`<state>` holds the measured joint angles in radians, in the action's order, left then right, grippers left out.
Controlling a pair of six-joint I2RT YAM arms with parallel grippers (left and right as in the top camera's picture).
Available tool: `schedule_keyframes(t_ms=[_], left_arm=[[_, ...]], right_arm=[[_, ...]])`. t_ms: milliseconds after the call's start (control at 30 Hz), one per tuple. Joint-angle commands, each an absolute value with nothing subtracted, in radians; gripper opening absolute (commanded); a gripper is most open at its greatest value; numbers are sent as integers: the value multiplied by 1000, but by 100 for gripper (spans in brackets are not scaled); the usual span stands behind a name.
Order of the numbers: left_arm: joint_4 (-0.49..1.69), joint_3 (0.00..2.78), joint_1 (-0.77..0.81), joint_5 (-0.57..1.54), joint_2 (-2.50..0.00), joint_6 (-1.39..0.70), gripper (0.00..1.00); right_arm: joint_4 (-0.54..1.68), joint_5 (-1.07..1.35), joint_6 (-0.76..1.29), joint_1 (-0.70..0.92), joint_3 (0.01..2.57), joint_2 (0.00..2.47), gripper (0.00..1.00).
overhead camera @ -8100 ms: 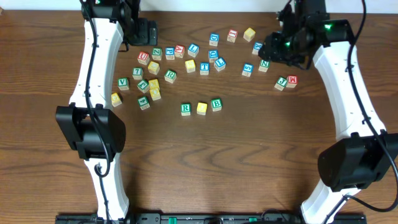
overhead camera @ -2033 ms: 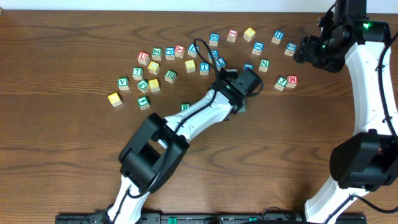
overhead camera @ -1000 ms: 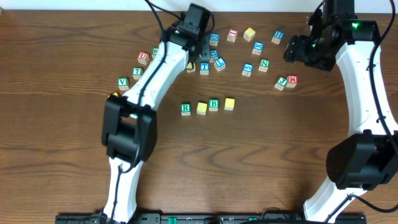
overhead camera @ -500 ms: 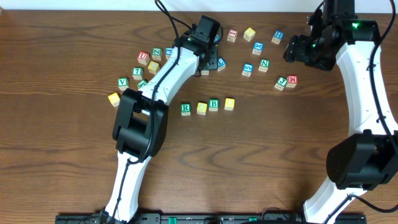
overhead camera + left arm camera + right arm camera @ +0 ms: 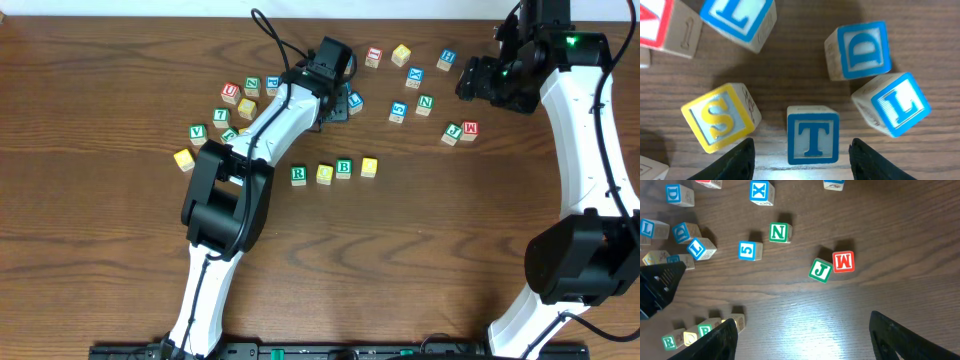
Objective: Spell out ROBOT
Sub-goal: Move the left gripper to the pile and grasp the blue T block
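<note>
A: Cubes in the overhead row, centre frame?
B: 4: green R (image 5: 298, 175), yellow cube (image 5: 324, 174), green B (image 5: 344, 168), second yellow cube (image 5: 369, 167).
A: And the blue T (image 5: 813, 135)?
B: The left wrist view shows it, bottom centre, between the spread jaws of the left gripper (image 5: 801, 149), untouched. The left arm (image 5: 268, 122) stretches toward upper centre. The right gripper (image 5: 802, 320), upper right overhead, hangs spread wide, empty.
</note>
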<state>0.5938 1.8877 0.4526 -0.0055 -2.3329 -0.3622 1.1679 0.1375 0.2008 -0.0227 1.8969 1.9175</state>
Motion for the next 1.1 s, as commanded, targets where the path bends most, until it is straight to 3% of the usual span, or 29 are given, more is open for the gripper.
schedule_keyframes(t_ms=[0, 200, 767, 1067], left_arm=[[580, 1860, 458, -11, -2320, -360, 59], [558, 1853, 462, -11, -2320, -360, 51], [527, 1852, 474, -11, -2341, -363, 48], [517, 1852, 474, -11, -2366, -363, 34]], right_arm=[[1171, 132, 201, -6, 1902, 1918, 79], [1171, 132, 201, -6, 1902, 1918, 79], [1171, 132, 201, -6, 1902, 1918, 79], [1170, 116, 201, -5, 1902, 1918, 79]])
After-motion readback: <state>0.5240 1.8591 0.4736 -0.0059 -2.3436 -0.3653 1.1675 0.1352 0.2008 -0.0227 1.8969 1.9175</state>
